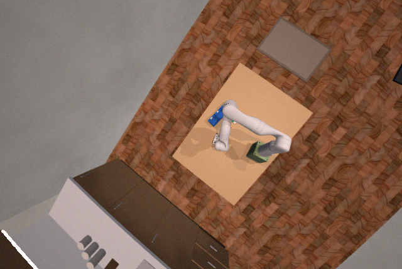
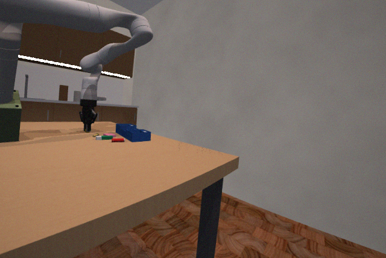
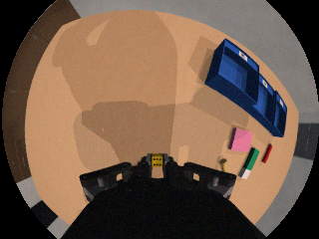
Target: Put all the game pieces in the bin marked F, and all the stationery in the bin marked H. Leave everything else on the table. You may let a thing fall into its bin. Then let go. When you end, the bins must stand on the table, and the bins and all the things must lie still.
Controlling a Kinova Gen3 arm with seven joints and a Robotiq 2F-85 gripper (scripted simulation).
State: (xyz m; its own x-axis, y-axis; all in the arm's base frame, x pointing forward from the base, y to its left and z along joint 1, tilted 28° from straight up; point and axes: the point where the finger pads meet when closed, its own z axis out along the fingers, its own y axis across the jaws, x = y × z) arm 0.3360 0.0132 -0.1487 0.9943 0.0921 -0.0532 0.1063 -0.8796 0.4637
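- The table (image 2: pixel 131 167) is the largest thing here, and my arm reaches over it to the far left part of the top.
- The blue bins (image 2: pixel 133 132) stand in a row at the far right of the table. In the wrist view I see the blue bins (image 3: pixel 247 87) as joined open compartments with small labels, but I cannot read which one is F and which is H.
- My gripper (image 2: pixel 87 128) points straight down, very low over the table, to the left of the bins and apart from them.
- Between the bins and my gripper lie small flat things: a pink eraser-like block (image 3: pixel 241 139), a green and white piece (image 3: pixel 250 162), a red piece (image 3: pixel 267 153) and a tiny olive-yellow thing (image 3: pixel 223 162) that I cannot name.
- My fingers are closed narrow on a small yellow piece (image 3: pixel 158 159), which shows as a small square with dark marks between the fingertips. It may be a game tile or a die; I cannot tell exactly.
- I judge this piece to be light, stiff and smooth, so it can slip or turn if I press only on a corner. The best hold is on two flat opposite sides, at the middle.
- If it is a game piece, it belongs in the bin marked F, and I may drop it from just above.
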